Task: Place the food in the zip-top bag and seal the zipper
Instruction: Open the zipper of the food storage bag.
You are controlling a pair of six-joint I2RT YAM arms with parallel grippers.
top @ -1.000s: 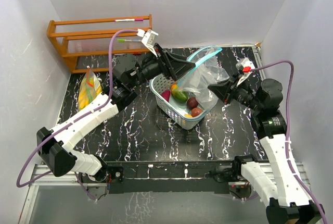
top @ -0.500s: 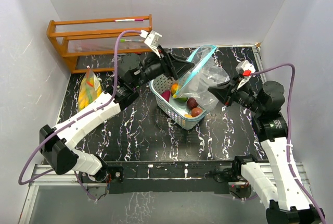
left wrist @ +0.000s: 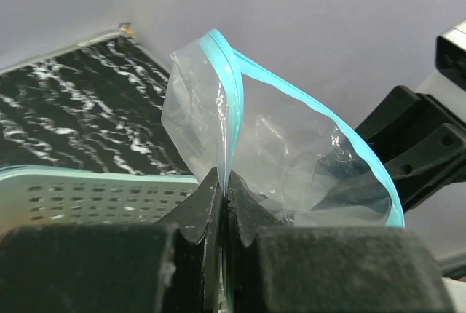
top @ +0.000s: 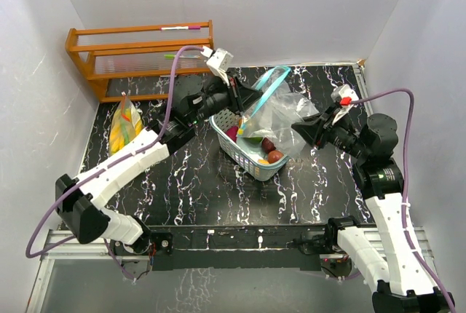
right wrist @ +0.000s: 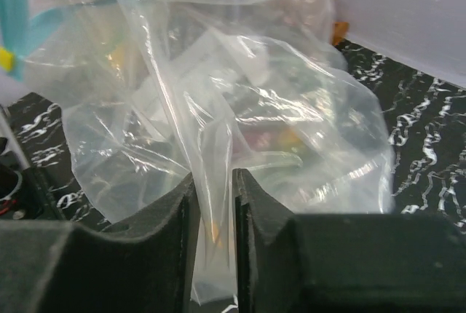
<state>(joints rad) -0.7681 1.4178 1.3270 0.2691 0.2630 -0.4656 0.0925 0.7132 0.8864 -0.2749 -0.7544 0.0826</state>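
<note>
The clear zip-top bag [top: 282, 109] with a teal zipper rim hangs over the far side of the pale teal basket [top: 251, 170]. My left gripper [top: 255, 100] is shut on that rim; in the left wrist view the jaws [left wrist: 224, 180] pinch the teal strip of the bag [left wrist: 291, 153]. My right gripper [top: 297, 128] is at the bag's right end. In the right wrist view its jaws [right wrist: 213, 182] stand slightly apart, with a loose fold of the bag [right wrist: 240, 94] between them. The food lies in the basket: a mango [top: 253, 138] and red round fruits [top: 274, 156].
A wooden rack [top: 138, 51] stands at the back left against the wall. A second bag with yellow contents [top: 125, 124] lies on the black marble table [top: 218, 196] at the left. White walls close in on three sides.
My left gripper has closed on the bag's zipper rim and come down a little. My right gripper's jaws have parted from shut. The bag mouth has narrowed and shifted left.
</note>
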